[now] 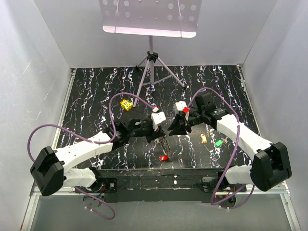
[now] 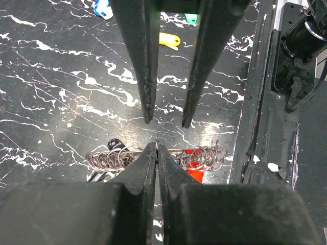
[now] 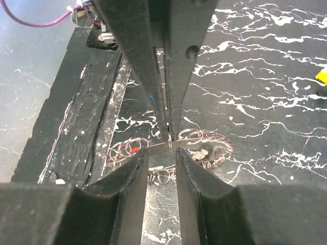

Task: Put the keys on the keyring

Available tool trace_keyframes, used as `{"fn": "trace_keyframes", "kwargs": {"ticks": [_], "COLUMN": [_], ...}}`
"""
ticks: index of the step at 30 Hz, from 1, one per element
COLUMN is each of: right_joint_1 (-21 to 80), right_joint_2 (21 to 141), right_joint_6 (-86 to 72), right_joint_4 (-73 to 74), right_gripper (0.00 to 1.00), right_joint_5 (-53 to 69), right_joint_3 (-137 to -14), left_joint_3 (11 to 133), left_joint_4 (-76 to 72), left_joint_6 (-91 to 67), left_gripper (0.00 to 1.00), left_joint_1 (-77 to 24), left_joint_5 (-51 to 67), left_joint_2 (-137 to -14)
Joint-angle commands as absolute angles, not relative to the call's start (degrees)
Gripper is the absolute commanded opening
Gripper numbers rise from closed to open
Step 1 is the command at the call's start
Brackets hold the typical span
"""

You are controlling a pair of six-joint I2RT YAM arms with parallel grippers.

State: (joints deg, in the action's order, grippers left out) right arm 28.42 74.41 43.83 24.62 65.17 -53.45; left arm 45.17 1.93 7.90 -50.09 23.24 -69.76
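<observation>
Keyring [image 2: 209,153] clamped in the left jaws, right jaws apart beside it; black white-veined table [image 1: 96,96], pale walls [image 1: 29,72].

Black marbled table [image 1: 96,96]: cube [image 1: 126,105], stand [image 1: 152,72] at back; orange key [image 1: 203,138], green key [image 1: 218,143] right; red key [image 1: 163,157] front, apparently touching keyring [image 1: 165,144].

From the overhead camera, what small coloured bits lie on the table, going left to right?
Yellow cube → red key → orange key → green key.
</observation>
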Motion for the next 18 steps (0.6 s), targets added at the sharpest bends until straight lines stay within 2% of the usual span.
{"fn": "trace_keyframes", "kwargs": {"ticks": [1,7,18], "right_joint_1": [28.7,28.7,30.5], "right_joint_2": [73.7,74.4,76.0], "right_joint_6": [37.4,41.4,40.5], "right_joint_4": [19.3,22.6,20.0], "right_gripper": [0.36,0.45,0.41], "right_joint_5": [62.6,65.7,66.6], "right_joint_3": [-53.4,-53.4,-52.2], "left_joint_3": [44.4,43.4,43.2], "left_joint_4": [-1.6,-2.2,-4.1], "left_joint_6": [7.3,6.7,5.7], "left_gripper": [0.00,0.00,0.00], "left_joint_1": [-50.4,-50.4,-50.6], "left_joint_5": [22.5,21.9,22.3], "left_joint_2": [-67.1,-65.9,-66.6]}}
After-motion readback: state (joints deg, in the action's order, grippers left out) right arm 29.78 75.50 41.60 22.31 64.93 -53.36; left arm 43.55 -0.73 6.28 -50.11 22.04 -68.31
